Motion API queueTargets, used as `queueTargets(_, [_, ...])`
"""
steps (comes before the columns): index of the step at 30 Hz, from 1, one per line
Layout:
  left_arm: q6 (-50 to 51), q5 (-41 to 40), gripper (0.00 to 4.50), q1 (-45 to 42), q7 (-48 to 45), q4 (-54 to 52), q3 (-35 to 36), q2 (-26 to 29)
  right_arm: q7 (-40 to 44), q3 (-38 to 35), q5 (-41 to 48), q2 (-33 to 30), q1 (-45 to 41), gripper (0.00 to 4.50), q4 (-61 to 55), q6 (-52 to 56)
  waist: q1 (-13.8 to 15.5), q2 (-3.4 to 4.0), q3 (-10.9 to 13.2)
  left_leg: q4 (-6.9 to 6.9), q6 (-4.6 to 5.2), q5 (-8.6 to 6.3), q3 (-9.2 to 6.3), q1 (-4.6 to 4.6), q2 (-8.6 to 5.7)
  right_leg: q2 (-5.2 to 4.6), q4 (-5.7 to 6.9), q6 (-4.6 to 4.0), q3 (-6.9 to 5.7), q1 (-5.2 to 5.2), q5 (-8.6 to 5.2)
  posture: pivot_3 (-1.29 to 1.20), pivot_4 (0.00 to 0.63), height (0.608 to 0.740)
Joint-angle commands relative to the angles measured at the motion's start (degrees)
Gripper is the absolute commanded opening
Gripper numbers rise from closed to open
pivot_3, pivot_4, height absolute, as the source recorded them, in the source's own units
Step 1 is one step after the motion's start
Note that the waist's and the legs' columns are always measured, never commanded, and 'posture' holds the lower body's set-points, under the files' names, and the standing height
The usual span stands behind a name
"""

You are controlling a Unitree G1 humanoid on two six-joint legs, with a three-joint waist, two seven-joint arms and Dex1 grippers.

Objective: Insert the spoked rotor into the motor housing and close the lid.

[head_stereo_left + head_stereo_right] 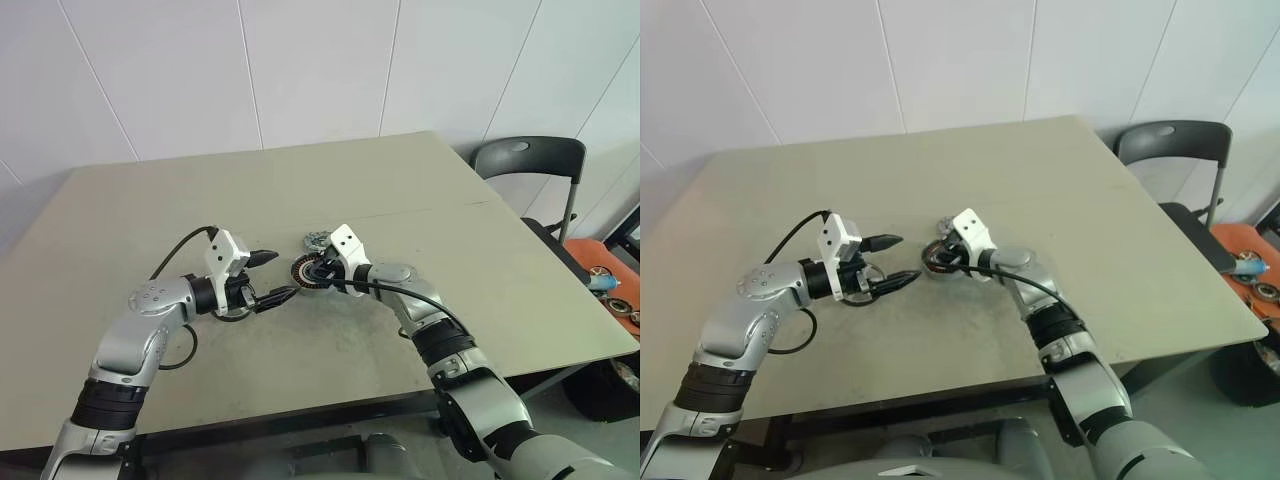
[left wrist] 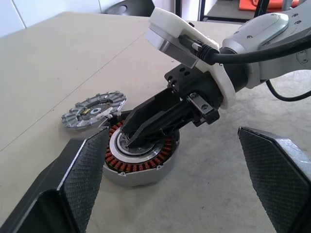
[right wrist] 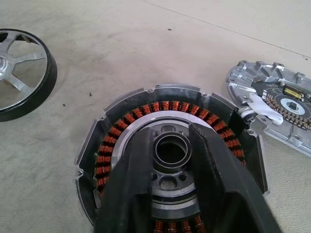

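The right gripper [image 3: 171, 145] is seen lowered over the centre of the motor housing [image 3: 121, 126], its jaws parted a little and set on either side of the raised central hub; whether the hub is clamped cannot be told. The left gripper [image 1: 272, 277] is held just left of the housing, jaws spread wide and grasping nothing. The housing rests flat on the surface [image 1: 400, 200], its ring of copper windings exposed. The lid [image 2: 95, 110] lies flat just beyond the housing, on its far side, almost touching the rim. The spoked rotor [image 3: 22, 73] lies flat on the surface near the housing, apart from it, beneath the left gripper.
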Motion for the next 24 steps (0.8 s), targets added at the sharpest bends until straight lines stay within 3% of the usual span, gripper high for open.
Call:
queueTargets(1, [-0.17,-0.82,4.5,-0.96,0.14,-1.72,1.2,0.31,-0.7,-1.6,0.46,0.45,-1.05,2.31,-0.85,-0.73,0.01,0.0,0.0,0.0,0.0,0.0,0.0,0.0,0.0,0.0,0.0,0.0,0.0,0.0,0.0,0.0,0.0,0.74])
queueTargets(3, [-0.15,-0.85,4.5,-0.92,0.15,-1.74,1.23,0.32,-1.21,-2.87,1.47,0.84,-1.28,2.91,-1.21,-1.31,0.0,0.0,0.0,0.0,0.0,0.0,0.0,0.0,0.0,0.0,0.0,0.0,0.0,0.0,0.0,0.0,0.0,0.74])
queueTargets(9, [-0.36,-0.81,4.5,-0.65,0.08,-1.67,1.28,0.34,-3.31,-6.18,2.82,2.08,-2.06,2.91,-0.71,-3.31,-0.01,0.0,0.0,0.0,-0.01,0.0,0.0,0.0,0.0,0.0,0.0,-0.01,0.0,-0.01,0.01,0.0,0.0,0.74])
queueTargets(18, [-0.16,-0.69,4.5,-0.87,0.65,-1.17,2.06,0.56,-0.87,-0.06,-1.16,2.0,1.56,0.02,-1.03,-4.89,-0.15,0.01,0.0,0.0,-0.01,0.0,0.03,0.0,0.01,0.01,0.0,-0.01,0.01,-0.01,0.0,0.0,0.0,0.74])
queueTargets(24, [-0.08,-0.75,4.5,-0.44,0.9,-1.61,2.22,0.58,0.6,1.77,-1.47,2.71,3.48,0.02,-2.81,-3.46,-0.1,0.01,-0.01,0.0,-0.01,0.0,0.05,0.03,0.03,0.04,0.02,-0.03,0.03,0.0,0.02,0.0,0.0,0.74])
